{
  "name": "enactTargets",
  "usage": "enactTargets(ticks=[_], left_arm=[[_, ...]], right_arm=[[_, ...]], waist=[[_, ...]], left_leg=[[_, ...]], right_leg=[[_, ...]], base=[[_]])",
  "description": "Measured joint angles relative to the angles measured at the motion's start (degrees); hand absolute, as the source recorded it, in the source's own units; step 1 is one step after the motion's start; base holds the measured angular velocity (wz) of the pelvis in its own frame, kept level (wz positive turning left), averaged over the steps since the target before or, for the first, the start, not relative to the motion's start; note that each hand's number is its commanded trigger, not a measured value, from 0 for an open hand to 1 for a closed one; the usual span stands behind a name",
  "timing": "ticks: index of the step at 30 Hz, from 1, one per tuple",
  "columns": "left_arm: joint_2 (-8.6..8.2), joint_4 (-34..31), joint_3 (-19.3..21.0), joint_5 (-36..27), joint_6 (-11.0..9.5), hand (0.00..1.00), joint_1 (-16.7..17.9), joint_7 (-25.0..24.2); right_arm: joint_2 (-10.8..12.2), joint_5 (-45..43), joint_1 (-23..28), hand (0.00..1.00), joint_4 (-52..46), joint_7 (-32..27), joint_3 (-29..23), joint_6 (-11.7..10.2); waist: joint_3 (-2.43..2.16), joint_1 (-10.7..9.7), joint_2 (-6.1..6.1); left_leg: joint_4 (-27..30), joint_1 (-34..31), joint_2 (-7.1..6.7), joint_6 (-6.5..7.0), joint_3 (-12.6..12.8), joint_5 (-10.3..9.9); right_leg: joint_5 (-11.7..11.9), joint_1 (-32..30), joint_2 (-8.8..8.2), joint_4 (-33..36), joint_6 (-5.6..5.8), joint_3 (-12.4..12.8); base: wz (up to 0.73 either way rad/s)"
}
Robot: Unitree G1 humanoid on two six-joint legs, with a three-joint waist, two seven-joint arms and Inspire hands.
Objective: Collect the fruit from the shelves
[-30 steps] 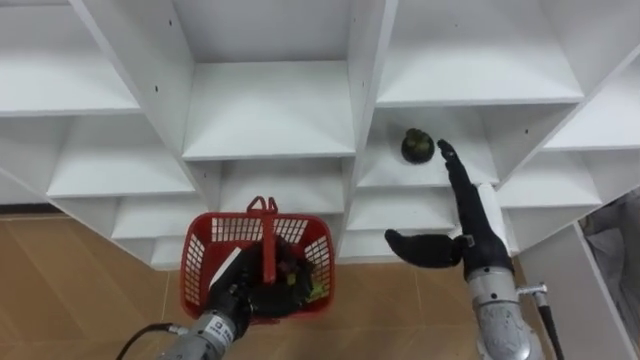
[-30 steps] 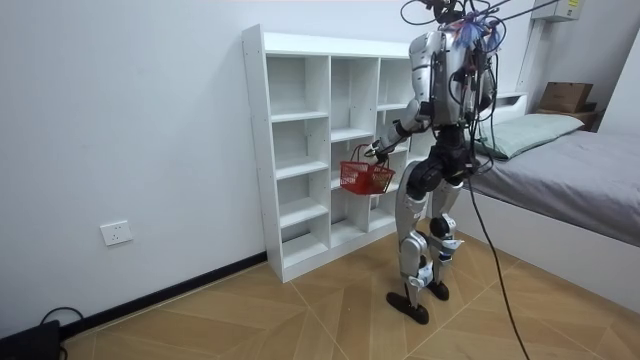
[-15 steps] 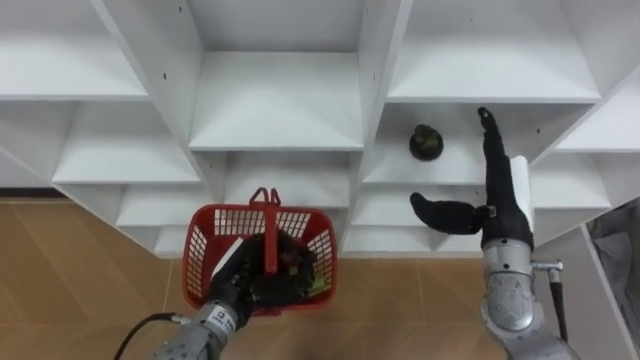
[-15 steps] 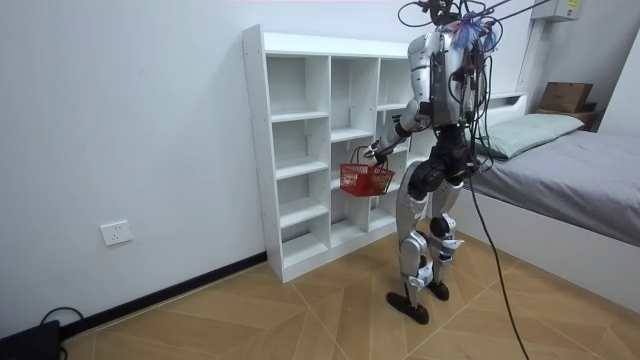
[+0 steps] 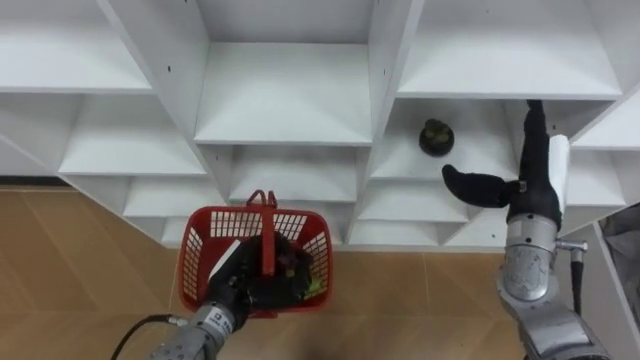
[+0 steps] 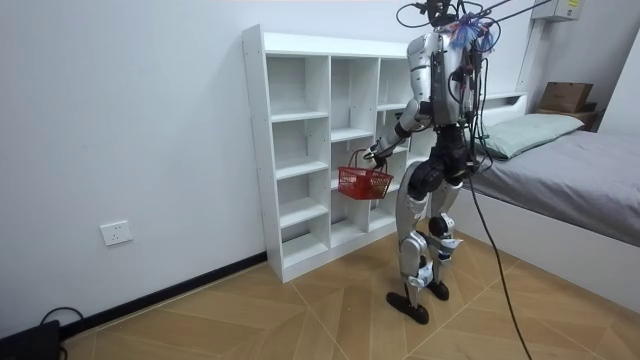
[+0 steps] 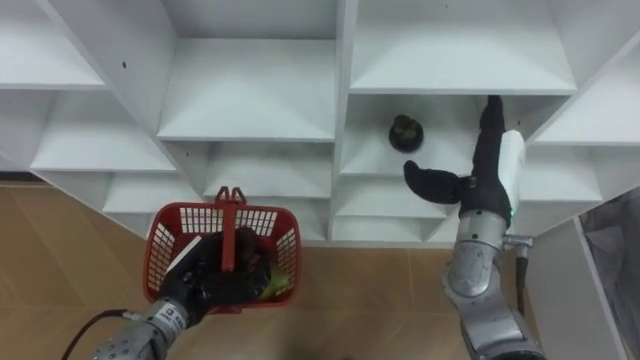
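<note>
Closet [image 5: 290,100] close from above, also afar

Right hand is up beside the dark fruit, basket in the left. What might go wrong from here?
The right hand is open, to the right of the dark fruit, with fingertips near the closet board above. Reaching in may clip the board or roll the fruit deeper.
The red basket hangs from the left hand, well left of that compartment, so a slipped fruit would likely miss it.

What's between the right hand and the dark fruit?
Only bare white shelf lies between right hand and dark fruit, in the left eye view.
</note>
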Motion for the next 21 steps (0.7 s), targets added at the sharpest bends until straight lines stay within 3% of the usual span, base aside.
enactTargets(ticks=[6, 15, 21], left_arm=[[0.12, 0.94, 0.00, -0.06, 0.04, 1.00, -0.25, 0.00], [0.72, 5.25, -0.08, -0.38, 0.36, 1.00, -3.96, 0.08], [0.58, 5.13, -0.07, -0.55, 1.08, 1.00, -4.28, 0.67]], right_arm=[[-0.02, 1.07, -0.51, 0.00, 1.06, 0.00, 0.10, -0.03], [-0.12, 4.46, -5.23, 0.00, 7.03, 0.00, 0.63, 0.11], [-0.14, 4.45, -6.02, 0.00, 9.14, 0.38, 0.77, 0.27]], waist=[[0.41, -0.01, -0.66], [0.51, 0.34, -0.53], [0.67, 2.11, -0.28]], left_leg=[[0.55, -1.05, 0.08, 0.00, -0.41, 0.00], [4.14, -5.17, 0.02, 0.00, -1.52, -0.03], [5.74, -6.32, 0.11, 0.35, -1.93, -0.42]], right_leg=[[-0.07, -0.32, -0.07, 0.16, -0.03, -0.86], [-0.52, -2.99, -0.85, 2.61, -0.31, -2.34], [-1.02, -3.97, -1.08, 3.90, -0.52, -2.62]], base=[[0.08], [0.10], [0.06]])
